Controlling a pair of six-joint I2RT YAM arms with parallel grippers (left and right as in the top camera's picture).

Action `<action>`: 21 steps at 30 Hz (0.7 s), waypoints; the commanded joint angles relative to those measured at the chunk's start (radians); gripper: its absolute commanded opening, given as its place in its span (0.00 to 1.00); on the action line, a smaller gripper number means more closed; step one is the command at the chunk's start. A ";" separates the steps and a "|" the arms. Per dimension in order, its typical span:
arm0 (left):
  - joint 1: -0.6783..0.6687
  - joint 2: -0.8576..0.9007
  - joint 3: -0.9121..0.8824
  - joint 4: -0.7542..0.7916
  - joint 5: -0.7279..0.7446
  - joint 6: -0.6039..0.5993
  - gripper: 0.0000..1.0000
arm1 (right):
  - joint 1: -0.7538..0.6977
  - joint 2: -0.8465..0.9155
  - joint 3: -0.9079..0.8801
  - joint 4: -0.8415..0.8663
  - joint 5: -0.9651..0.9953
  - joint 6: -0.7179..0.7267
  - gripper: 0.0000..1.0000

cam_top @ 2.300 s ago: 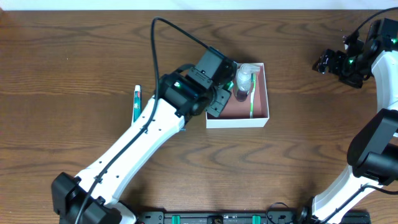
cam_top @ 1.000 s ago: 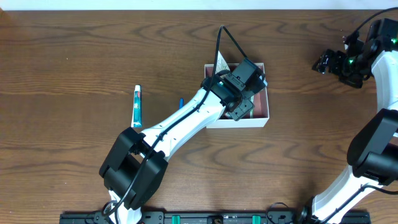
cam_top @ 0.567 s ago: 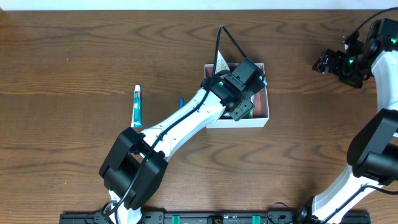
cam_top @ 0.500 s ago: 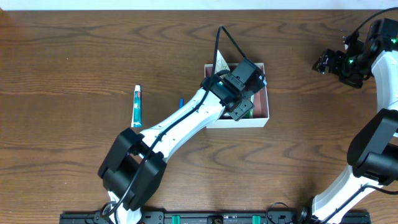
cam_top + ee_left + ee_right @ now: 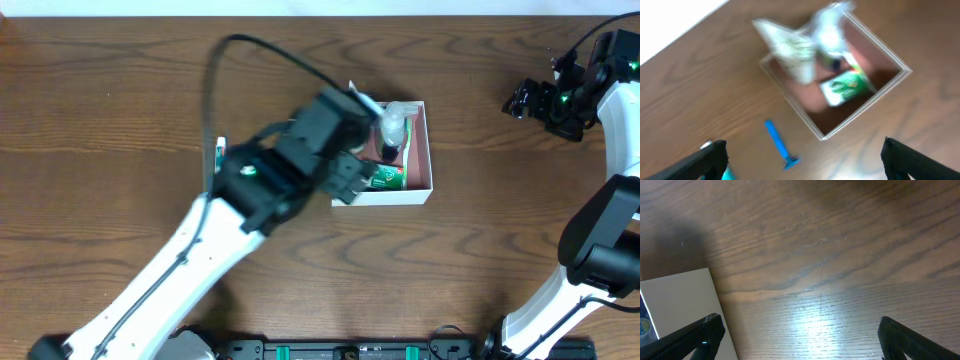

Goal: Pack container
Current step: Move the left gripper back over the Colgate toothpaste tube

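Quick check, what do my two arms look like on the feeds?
Both match: the left arm and right arm have glossy white links, black joints with small green lights, and black jaws. A black cable loops off the left wrist.

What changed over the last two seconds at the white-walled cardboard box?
The left hand has risen higher over the square white-walled cardboard box, fingers apart. A small green packet now lies let go inside, by the near wall. The clear bottle in the box and the right hand kept their places.
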 commanded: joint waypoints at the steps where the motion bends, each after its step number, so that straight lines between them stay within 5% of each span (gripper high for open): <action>1: 0.092 0.021 0.010 -0.018 -0.103 -0.089 0.98 | -0.005 -0.002 0.019 0.002 0.000 -0.008 0.99; 7: 0.343 0.098 0.010 -0.042 -0.157 -0.214 0.98 | -0.005 -0.002 0.019 0.002 0.000 -0.008 0.99; 13: 0.582 0.218 0.010 -0.062 -0.122 -0.214 0.98 | -0.005 -0.002 0.019 0.002 0.000 -0.008 0.99; 21: 0.679 0.402 0.010 -0.063 0.005 -0.200 0.98 | -0.006 -0.002 0.019 0.002 0.000 -0.008 0.99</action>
